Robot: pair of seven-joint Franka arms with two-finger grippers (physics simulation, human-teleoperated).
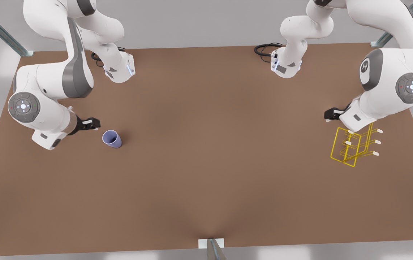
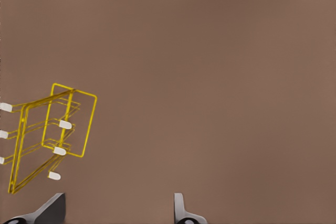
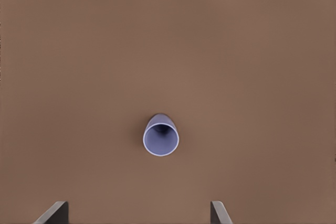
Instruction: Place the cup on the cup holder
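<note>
Cup [image 1: 112, 138] sits untouched, well apart from the holder [image 1: 351, 146]; your right gripper [image 1: 91, 123] hangs beside it wide open and empty, left gripper [image 1: 331, 114] likewise.

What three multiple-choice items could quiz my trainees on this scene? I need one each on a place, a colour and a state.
1. Where is the cup?
A. On the table near the front view's left
B. On the cup holder
C. In a gripper

2. What colour is the cup holder frame?
A. Red
B. Yellow
C. Black

3. How is the right gripper?
A. Shut on the cup
B. Shut and empty
C. Open, beside the cup

Key: 1 A, it sits alone on the brown table. 2 B, the wires are yellow with white tips. 3 C, the right wrist view shows its fingers spread. The left gripper, also open, waits above the holder.
</note>
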